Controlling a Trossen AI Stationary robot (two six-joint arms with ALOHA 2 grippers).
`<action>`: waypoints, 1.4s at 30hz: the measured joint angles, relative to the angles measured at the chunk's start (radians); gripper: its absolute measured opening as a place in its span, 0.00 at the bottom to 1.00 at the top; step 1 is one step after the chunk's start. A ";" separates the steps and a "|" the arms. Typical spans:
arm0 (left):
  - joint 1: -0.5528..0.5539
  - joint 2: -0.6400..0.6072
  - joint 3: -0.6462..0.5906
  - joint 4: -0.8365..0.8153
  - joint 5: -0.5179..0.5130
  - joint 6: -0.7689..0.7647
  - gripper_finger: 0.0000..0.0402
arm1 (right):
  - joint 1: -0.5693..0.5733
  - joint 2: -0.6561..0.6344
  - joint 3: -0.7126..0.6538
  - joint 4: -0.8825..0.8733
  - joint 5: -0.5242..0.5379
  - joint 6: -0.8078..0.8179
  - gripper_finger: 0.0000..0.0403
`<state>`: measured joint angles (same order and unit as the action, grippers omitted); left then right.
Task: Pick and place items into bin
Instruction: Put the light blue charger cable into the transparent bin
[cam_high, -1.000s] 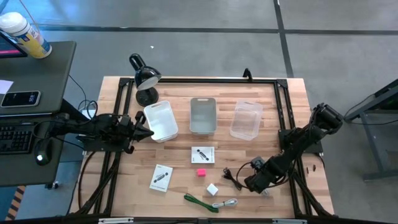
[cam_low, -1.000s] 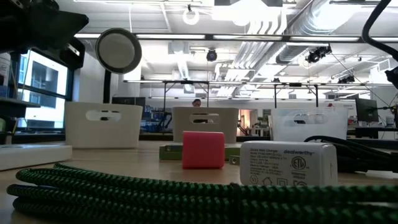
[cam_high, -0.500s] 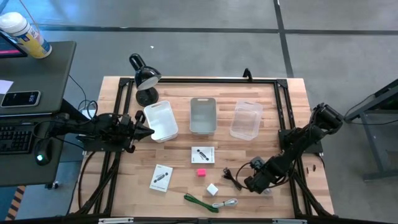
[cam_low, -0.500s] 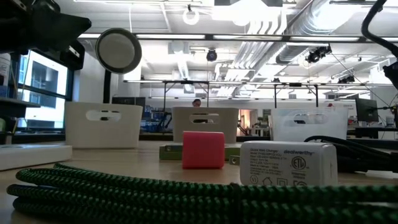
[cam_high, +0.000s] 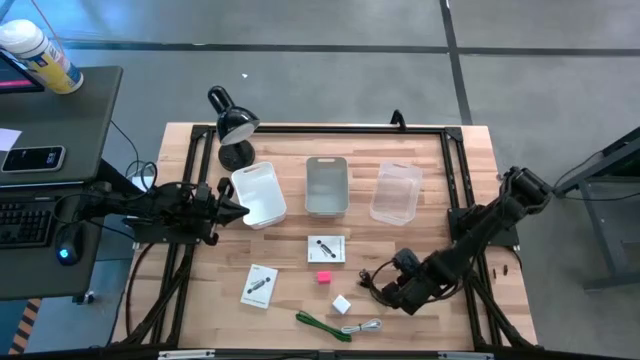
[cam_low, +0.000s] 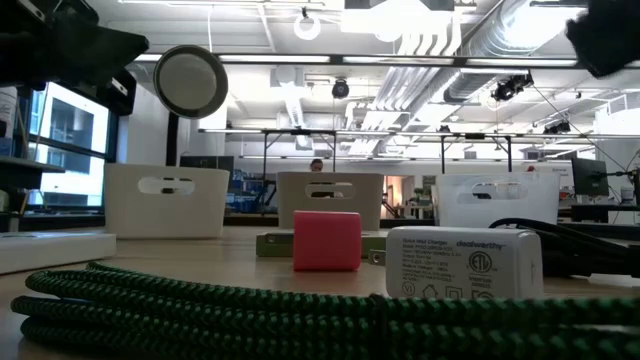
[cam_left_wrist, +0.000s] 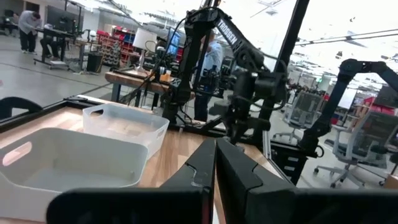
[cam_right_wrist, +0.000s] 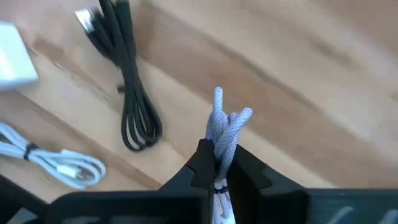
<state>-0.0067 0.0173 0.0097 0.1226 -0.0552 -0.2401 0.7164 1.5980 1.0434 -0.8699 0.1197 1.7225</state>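
Note:
My right gripper (cam_high: 385, 290) hovers over the table's near right part, beside the black cord (cam_high: 372, 280), and is shut on a grey braided cord (cam_right_wrist: 224, 127). On the wood lie two white packets (cam_high: 326, 249) (cam_high: 260, 285), a pink cube (cam_high: 323, 277), a white cube (cam_high: 342, 304), a green cord (cam_high: 318, 325) and a white cord (cam_high: 362, 328). Three bins stand in a row farther back: white (cam_high: 258, 193), grey (cam_high: 326, 185) and clear (cam_high: 397, 192). My left gripper (cam_high: 235, 208) waits shut (cam_left_wrist: 214, 168) beside the white bin. My right gripper pinches the grey braided cord between its two fingers, on a folded bunch of several strands (cam_right_wrist: 221, 149). The fingers point down at the table from above. The loop ends (cam_right_wrist: 231, 118) stick out past the fingertips, and the wood shows well below them.
A black desk lamp (cam_high: 232, 125) stands at the far left corner of the table. Black frame rails (cam_high: 455, 180) run along the table's sides. Bare wood lies between the bins and the loose items. A desk with a keyboard (cam_high: 25, 220) stands left of the table.
My right gripper has gone toward the table's left edge, closer to the black cord, in the last half second. A dark part of that arm has come into the top right of the low view.

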 joint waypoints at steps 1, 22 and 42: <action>0.000 0.000 0.000 0.000 -0.003 0.000 0.01 | -0.006 0.000 0.020 -0.032 0.014 -0.011 0.07; 0.000 0.000 0.000 0.000 -0.006 -0.004 0.01 | -0.164 0.000 0.322 -0.519 0.275 -0.194 0.05; 0.000 0.000 0.000 0.001 0.002 -0.004 0.01 | -0.587 -0.004 0.359 -0.681 0.510 -0.440 0.03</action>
<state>-0.0067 0.0174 0.0097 0.1234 -0.0530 -0.2443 0.1295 1.5944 1.4029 -1.5505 0.6300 1.2823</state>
